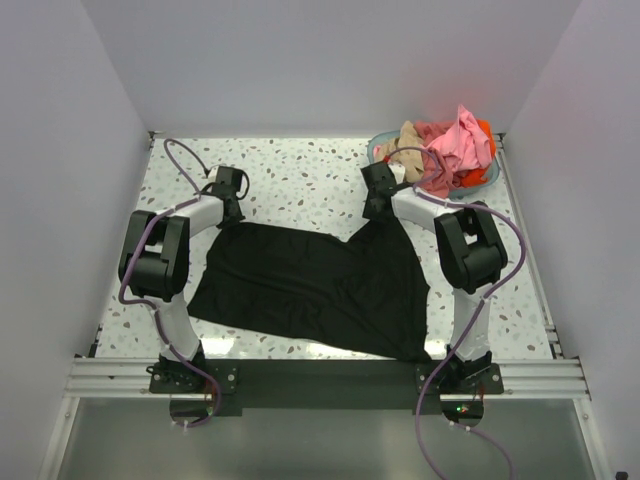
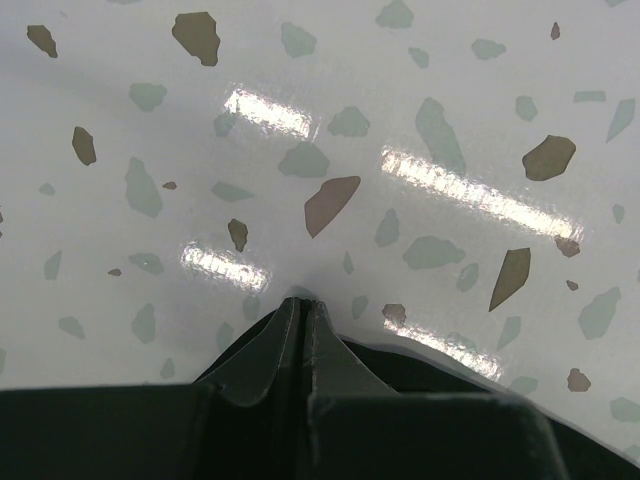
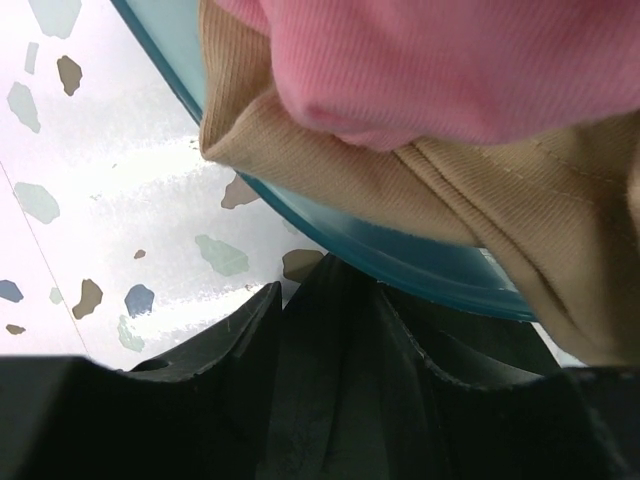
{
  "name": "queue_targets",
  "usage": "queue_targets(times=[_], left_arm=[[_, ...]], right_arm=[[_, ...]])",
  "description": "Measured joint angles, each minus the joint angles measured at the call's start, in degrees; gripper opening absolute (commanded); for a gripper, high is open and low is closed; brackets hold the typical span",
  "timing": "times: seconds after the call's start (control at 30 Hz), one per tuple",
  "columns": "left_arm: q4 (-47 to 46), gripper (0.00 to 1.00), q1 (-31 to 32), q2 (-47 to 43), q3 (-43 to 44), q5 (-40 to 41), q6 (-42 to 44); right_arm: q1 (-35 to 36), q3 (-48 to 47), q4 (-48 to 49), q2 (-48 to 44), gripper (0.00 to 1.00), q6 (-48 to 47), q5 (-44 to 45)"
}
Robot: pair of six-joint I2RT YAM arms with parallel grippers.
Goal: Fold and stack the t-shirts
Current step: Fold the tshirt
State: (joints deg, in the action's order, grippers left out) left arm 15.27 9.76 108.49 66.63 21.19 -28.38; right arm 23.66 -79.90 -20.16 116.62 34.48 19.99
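Here we are with the black t-shirt (image 1: 310, 290) spread across the middle of the table (image 1: 300, 170), its far edge lying on the table with jaws at two points. The left jaws are pressed together at the tips and seem to pinch the shirt's far-left corner. It is a slim bite in the wrist view. The right jaws are still part open over the black cloth at the far-right corner, just beside the teal basket (image 3: 300, 215).

Now the risks, as we judge them. That thin left grip could slip if the two arms pull unevenly, and the fold would come out skewed. On the right, the tan t-shirt (image 3: 330, 160) hangs over the basket rim almost onto the jaws. A careless lift could snag it or nudge the basket. The black shirt's near hem also lies right at the table's near edge, so a drag toward us could spill it over.

The count: four t-shirts, namely one black, one tan, one pink t-shirt (image 1: 455, 140) and one orange-red t-shirt (image 1: 485, 130). One basket, two arms.
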Motion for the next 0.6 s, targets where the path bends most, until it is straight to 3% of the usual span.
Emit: queue_targets(times=[0.3,0.6], left_arm=[[0.0,0.0,0.0,0.0,0.0,0.0,0.0],[0.0,0.0,-0.2,0.0,0.0,-0.1,0.0]], right_arm=[[0.0,0.0,0.0,-0.1,0.4,0.0,0.0],[-0.1,0.0,-0.1,-0.2,0.25,-0.2,0.0]])
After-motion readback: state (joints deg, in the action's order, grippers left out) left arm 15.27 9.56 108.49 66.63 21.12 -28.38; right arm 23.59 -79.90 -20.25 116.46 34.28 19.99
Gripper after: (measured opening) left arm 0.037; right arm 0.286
